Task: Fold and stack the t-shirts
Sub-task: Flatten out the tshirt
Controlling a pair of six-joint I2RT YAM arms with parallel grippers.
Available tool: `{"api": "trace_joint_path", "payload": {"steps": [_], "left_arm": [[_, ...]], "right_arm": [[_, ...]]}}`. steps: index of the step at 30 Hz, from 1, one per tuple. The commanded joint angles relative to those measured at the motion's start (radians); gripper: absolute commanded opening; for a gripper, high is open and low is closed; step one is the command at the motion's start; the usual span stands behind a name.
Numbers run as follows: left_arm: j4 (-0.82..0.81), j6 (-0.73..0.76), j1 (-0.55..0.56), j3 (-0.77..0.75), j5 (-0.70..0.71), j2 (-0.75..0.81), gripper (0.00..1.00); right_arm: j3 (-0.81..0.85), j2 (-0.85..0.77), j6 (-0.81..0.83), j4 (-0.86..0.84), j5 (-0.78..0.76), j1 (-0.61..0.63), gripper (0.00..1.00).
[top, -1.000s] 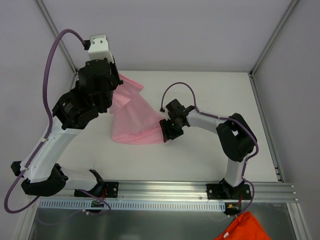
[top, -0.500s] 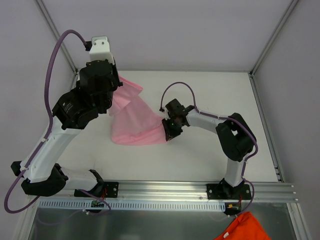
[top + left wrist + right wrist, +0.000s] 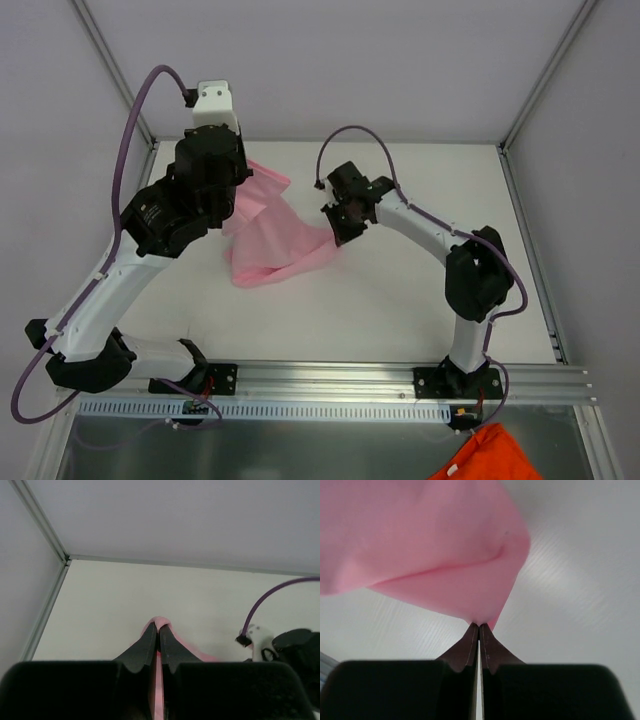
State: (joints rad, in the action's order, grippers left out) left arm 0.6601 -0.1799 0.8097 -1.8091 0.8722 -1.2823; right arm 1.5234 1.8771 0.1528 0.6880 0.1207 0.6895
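Note:
A light pink t-shirt (image 3: pixel 268 235) hangs bunched between both arms over the white table (image 3: pixel 400 310). My left gripper (image 3: pixel 159 627) is shut on one edge of it, with pink cloth (image 3: pixel 161 621) poking out past the tips. From the right, my right gripper (image 3: pixel 479 626) is shut on another edge, and the fabric (image 3: pixel 435 550) spreads out beyond its fingertips. In the top view the left gripper (image 3: pixel 232 196) stands at the shirt's upper left and the right gripper (image 3: pixel 338 232) at its right end. The shirt's lower part sags onto the table.
An orange cloth (image 3: pixel 490 455) lies below the table's near rail at the bottom right. A metal rail (image 3: pixel 400 378) runs along the near edge, and frame posts (image 3: pixel 545 75) stand at the back corners.
My right gripper has shut on the shirt's right edge and lifted it up and away from me. The left arm has shifted slightly right, still holding the cloth.

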Motion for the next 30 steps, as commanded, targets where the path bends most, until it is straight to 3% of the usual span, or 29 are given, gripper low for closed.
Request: {"api": "trace_joint_path", "payload": {"steps": [1,5,7,10,15,23,30], "left_arm": [[-0.099,0.013,-0.004,0.011,-0.007,0.006,0.00],[-0.174,0.082,-0.006,-0.057,-0.012,-0.025,0.00],[-0.207,0.133,-0.004,-0.093,-0.012,-0.051,0.00],[-0.267,0.201,-0.004,-0.130,-0.003,-0.061,0.00],[-0.286,0.218,-0.006,-0.131,0.013,-0.051,0.00],[-0.321,0.234,-0.006,-0.072,0.050,-0.003,0.00],[-0.385,0.276,-0.006,-0.068,0.117,-0.002,0.00]], "right_arm": [[0.211,-0.070,0.113,0.192,-0.217,-0.074,0.01],[0.444,-0.119,0.076,0.300,-0.288,-0.195,0.01],[0.620,-0.113,0.067,0.381,-0.364,-0.226,0.01],[0.757,-0.122,0.067,0.417,-0.482,-0.280,0.01],[0.753,-0.200,0.021,0.381,-0.645,-0.335,0.01],[0.589,-0.386,-0.010,0.176,-0.837,-0.338,0.01],[0.598,-0.415,-0.055,0.140,-0.996,-0.344,0.01]]}}
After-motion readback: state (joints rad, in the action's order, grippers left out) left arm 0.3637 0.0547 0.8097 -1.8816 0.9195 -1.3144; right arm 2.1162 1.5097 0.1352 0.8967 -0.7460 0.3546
